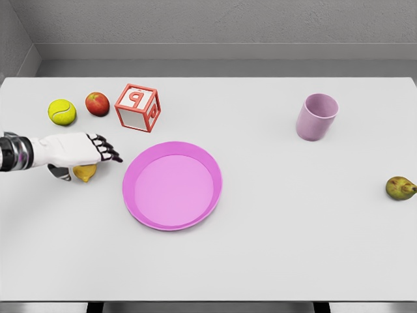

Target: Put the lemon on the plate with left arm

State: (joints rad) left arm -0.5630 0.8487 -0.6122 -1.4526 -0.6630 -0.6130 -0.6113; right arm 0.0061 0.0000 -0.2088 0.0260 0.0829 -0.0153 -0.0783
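We see the lemon (85, 172) on the white table (273, 215), left of the pink plate (172, 185), mostly hidden under our left hand (71, 151). We cannot tell if the hand grips it. The red block (137, 107) shows a letter like "P". An apple (97, 104) and tennis ball (62, 111) sit behind. A cup (316, 117) and pear (400, 188) sit far right.
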